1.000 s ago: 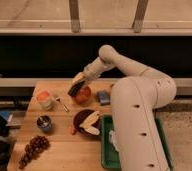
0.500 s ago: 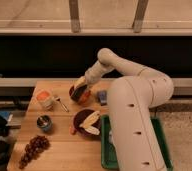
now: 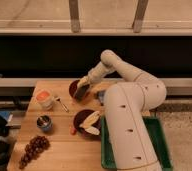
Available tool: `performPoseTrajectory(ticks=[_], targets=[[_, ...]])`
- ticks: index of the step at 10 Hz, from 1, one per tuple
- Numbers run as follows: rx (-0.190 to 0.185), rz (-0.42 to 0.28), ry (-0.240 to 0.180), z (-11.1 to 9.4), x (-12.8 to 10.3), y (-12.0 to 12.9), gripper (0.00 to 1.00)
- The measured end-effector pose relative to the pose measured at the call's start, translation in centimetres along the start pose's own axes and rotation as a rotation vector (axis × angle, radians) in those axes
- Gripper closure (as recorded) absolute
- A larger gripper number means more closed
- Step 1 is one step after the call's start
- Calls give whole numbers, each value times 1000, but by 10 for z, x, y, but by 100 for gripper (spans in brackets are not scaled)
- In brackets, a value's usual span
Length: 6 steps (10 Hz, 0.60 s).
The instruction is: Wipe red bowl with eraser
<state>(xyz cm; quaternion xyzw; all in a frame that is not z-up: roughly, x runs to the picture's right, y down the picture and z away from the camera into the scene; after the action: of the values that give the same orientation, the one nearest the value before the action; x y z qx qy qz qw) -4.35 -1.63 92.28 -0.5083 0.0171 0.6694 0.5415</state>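
camera view looking down at the gripper (image 3: 83, 87) right over the red bowl (image 3: 72, 90), clamped on the eraser (image 3: 81, 93). eraser held tilted, lower end dipped inside the red bowl, seemingly against the inner wall on the arm's side, though hard to call real contact. slanted like that probably to drag a flat face along the curved inside rather than just poke the bottom. red bowl sitting on the wooden table (image 3: 29, 135). reads as mid-wipe to me, so not done yet. worth watching: light bowl, nothing bracing it, could skid or tip under a hard push. clutter close by too: orange-topped cup (image 3: 45, 98) and spoon (image 3: 63, 105) to the view's left of the red bowl, maroon bowl (image 3: 80, 119) with pale yellow food just in front of it, green tray (image 3: 159, 145) further out front-right.
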Motion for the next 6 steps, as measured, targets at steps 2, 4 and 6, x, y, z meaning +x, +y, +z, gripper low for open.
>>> performPoseTrajectory(ticks=[2, 4, 6], targets=[[-7, 6, -28, -9, -12, -3, 100], [-4, -8, -66, -26, -19, 6, 100], [0, -23, -75, -33, -22, 14, 100]])
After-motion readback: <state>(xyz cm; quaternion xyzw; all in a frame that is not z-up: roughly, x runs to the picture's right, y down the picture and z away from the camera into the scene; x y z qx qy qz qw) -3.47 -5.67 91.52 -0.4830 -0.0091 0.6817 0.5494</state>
